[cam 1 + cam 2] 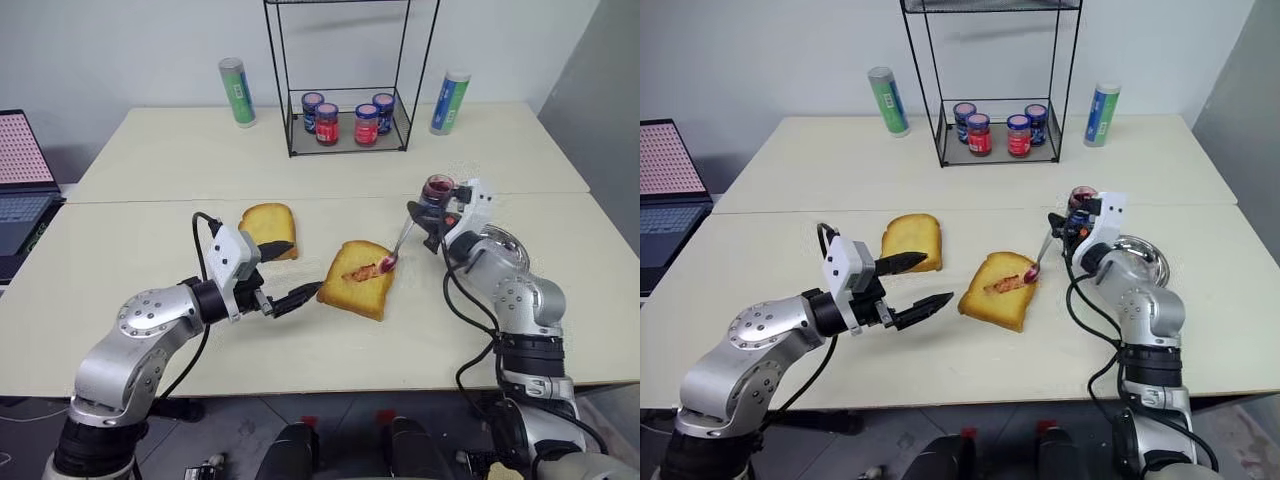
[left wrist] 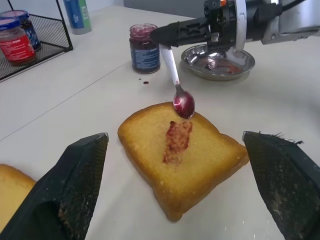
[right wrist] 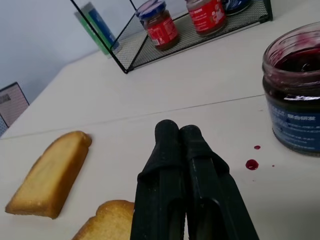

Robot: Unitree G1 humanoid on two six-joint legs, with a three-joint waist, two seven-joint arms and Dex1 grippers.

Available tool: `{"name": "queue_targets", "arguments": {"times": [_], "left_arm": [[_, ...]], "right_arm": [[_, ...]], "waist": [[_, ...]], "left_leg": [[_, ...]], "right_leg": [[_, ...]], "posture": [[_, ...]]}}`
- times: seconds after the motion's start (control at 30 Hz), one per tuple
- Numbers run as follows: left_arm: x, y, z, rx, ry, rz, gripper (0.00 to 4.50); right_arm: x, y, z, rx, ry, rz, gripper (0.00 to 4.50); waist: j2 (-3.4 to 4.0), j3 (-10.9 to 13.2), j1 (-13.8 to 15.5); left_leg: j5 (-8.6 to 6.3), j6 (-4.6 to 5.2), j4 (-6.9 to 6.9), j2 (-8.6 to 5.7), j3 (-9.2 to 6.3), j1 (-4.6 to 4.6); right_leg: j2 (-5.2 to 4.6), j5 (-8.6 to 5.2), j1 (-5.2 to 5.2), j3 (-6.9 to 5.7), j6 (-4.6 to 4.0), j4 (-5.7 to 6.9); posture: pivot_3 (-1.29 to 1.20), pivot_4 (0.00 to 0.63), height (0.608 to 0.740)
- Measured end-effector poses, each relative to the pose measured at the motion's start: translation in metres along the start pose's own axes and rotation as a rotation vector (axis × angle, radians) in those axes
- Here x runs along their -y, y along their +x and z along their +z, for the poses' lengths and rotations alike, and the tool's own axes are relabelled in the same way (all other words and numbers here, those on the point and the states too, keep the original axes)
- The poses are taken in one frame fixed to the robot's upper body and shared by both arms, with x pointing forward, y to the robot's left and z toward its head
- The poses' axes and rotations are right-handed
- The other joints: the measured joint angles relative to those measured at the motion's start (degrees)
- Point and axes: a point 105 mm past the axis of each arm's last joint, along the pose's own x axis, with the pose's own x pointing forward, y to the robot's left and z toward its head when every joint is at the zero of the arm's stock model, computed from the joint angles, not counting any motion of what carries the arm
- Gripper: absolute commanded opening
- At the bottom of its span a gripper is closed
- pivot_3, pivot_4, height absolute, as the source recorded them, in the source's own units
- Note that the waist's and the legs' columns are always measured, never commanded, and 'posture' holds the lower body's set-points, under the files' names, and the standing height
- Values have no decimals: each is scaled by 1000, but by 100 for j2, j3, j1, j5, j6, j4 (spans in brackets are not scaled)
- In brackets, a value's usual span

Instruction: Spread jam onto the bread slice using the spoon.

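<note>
spoon (image 2: 176, 80): shiny metal, bowl smeared glossy red | bread (image 2: 182, 152): porous, matt, rough jam streak | jar (image 3: 295, 97): clear glass, paper label | dish (image 2: 218, 61): polished steel | desk (image 1: 150, 235): smooth matt | rack (image 1: 345, 110): black wire

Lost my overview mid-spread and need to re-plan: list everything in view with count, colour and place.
bread slice: 1, golden, table centre, red jam streak on top
smaller toast: 1, golden, left of it
spoon: 1, silver, jam-coated bowl at the slice's far edge
jam jar: 1, open, blue label, drips beside it
steel dish: 1, beside jar
blue-lidded jars: 4, wire rack
wire rack: 1, black, table rear
tubes: 2, green and blue, flanking rack
laptop: 1, far left
left gripper: open, near slice
right gripper: shut on spoon
</note>
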Motion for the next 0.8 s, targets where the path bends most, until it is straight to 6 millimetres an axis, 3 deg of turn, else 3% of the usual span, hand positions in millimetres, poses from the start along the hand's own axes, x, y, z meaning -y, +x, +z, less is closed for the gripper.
{"name": "queue_targets", "arguments": {"times": [0.17, 0.23, 0.3, 0.4, 0.6, 0.8], "left_arm": [[1, 13, 18, 19, 65, -85, 4500], [0, 17, 25, -7, 98, -141, 4500], [5, 23, 32, -34, 123, -226, 4500], [17, 49, 44, -35, 155, -396, 4500], [26, 95, 43, -40, 199, -558, 4500], [30, 133, 43, -19, 237, -596, 4500]], "right_arm": [[-32, -14, 36, 77, 208, 151, 4], [-33, -27, 53, 121, 211, 155, 4], [-23, -40, 68, 170, 183, 97, 4], [10, -65, 78, 231, 129, -82, 4], [61, -99, 71, 292, 90, -343, 4], [102, -110, 62, 346, 122, -485, 4]], "waist": [[0, 1, 2], [-1, 1, 24], [-2, 2, 36], [-7, 3, 62], [-6, 3, -83], [-6, 4, -105]], "left_leg": [[0, 0, 0, -1, -4, -3], [0, 1, 3, -7, -7, -7], [-1, 2, 5, -10, -2, -7], [0, 2, 8, -17, 9, -10], [0, 3, 0, -4, 22, -7], [1, 5, 3, -6, 27, -7]], "right_leg": [[0, 0, 0, -2, 0, 0], [-3, 0, 2, -6, 0, -2], [-6, 0, 6, -6, 1, -6], [-8, 0, 15, -17, 2, -10], [3, -1, 1, 0, 1, 0], [2, -1, 4, 2, 2, -3]], "posture": [[0, 150, 740], [0, 150, 740], [0, 150, 740], [0, 150, 740], [0, 150, 740], [0, 150, 740]]}}
